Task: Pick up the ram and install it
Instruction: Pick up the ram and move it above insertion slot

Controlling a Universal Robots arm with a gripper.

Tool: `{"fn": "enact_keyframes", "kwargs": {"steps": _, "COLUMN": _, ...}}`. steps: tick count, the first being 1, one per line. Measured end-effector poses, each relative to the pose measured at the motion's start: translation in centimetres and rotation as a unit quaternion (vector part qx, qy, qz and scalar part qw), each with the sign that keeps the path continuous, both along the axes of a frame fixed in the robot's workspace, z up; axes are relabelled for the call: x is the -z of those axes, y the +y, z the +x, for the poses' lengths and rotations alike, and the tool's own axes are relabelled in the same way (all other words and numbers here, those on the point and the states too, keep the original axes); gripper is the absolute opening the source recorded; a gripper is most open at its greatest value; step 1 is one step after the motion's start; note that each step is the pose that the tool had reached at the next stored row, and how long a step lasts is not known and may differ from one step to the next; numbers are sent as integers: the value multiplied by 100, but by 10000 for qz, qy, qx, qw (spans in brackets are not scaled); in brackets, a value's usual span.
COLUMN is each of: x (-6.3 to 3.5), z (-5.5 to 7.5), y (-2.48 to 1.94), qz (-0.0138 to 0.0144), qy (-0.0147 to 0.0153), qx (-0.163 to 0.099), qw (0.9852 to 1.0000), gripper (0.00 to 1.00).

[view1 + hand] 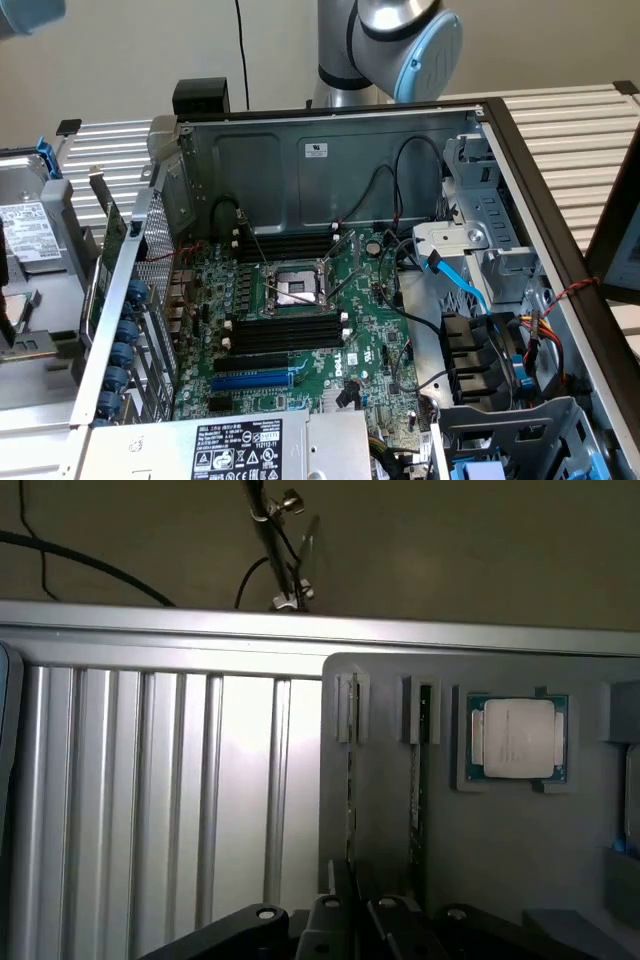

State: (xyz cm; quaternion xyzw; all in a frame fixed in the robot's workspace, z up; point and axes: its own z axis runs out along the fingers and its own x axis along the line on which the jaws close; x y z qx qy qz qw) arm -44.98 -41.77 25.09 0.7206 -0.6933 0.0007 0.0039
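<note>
In the wrist view a grey holder tray (pixel 500 850) has two upright slots. A ram (pixel 349 780) stands edge-on in one slot as a thin line that runs down between my fingers. My gripper (pixel 352 910) is shut on this ram, its dark fingers (pixel 328 920) close together. A second green ram stick (pixel 421 770) stands in the neighbouring slot. In the exterior view the open computer case shows the motherboard (pixel 350 350) with long black slots (pixel 285 335) on both sides of the processor socket (pixel 290 290). The arm (pixel 400 40) rises behind the case.
A processor chip (pixel 515 738) lies in a recess of the tray beside the ram slots. Ribbed aluminium table (pixel 150 800) lies next to the tray. In the case there are a blue slot (pixel 250 382), loose cables (pixel 440 330), a blue cable (pixel 460 280) and a drive cage (pixel 480 200).
</note>
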Motion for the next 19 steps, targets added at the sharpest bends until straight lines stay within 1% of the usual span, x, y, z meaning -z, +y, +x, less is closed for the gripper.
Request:
{"fn": "enact_keyframes", "kwargs": {"steps": 5, "x": -225, "z": 6, "y": -10, "qz": 0, "qy": 0, "qx": -1, "qw": 10000, "gripper": 13}}
{"fn": "enact_keyframes", "kwargs": {"steps": 12, "x": -542, "z": 78, "y": -31, "qz": 0, "qy": 1, "qx": -1, "qw": 10000, "gripper": 13}}
{"fn": "enact_keyframes", "kwargs": {"steps": 19, "x": -863, "z": 299, "y": -84, "qz": 0, "qy": 13, "qx": 0, "qw": 10000, "gripper": 13}}
